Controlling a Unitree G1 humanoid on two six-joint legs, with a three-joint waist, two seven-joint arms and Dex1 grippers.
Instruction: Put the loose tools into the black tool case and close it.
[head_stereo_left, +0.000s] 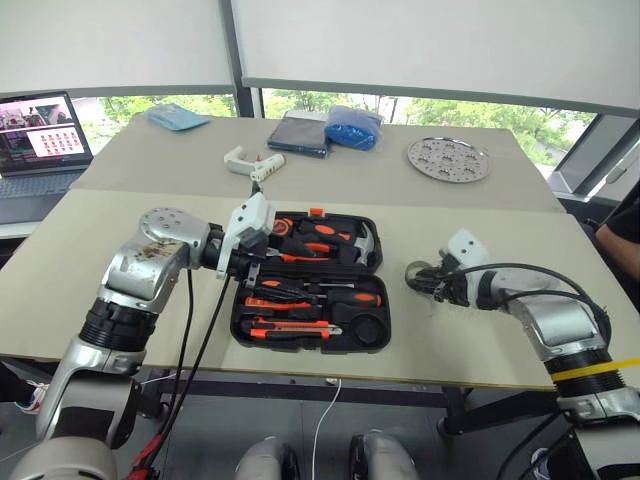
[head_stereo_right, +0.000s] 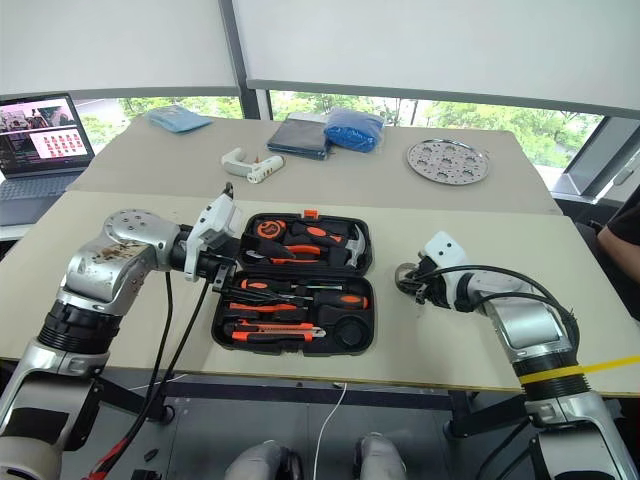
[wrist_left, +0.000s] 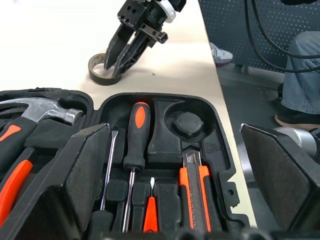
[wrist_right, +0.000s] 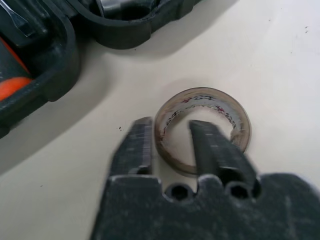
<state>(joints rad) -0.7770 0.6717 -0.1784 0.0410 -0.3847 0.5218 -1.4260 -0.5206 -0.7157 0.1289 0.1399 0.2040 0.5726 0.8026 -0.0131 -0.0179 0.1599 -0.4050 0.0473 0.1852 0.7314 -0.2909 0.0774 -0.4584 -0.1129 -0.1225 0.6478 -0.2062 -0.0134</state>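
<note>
Case: flat black moulded-plastic tool case (head_stereo_left: 306, 290) lies open on the beige table (head_stereo_left: 480, 340).
Tape: small dark tape roll (wrist_right: 202, 129) on the table, right of the case.
Right gripper (wrist_right: 172, 145): fingers straddle the roll's wall, one inside, one outside.
Left gripper (wrist_left: 190, 165): fingers wide apart over the case's recesses.

A beige rectangular table (head_stereo_left: 480, 345) is carrying an open black moulded-plastic tool case (head_stereo_left: 308, 281) at near centre, with a small dark tape roll (head_stereo_left: 417, 274) lying just right of it. A second beige table (head_stereo_left: 380, 170) behind is holding a white pistol-shaped tool (head_stereo_left: 250, 163), a dark flat pouch (head_stereo_left: 299, 136), and a round perforated metal plate (head_stereo_left: 448, 159).
</note>
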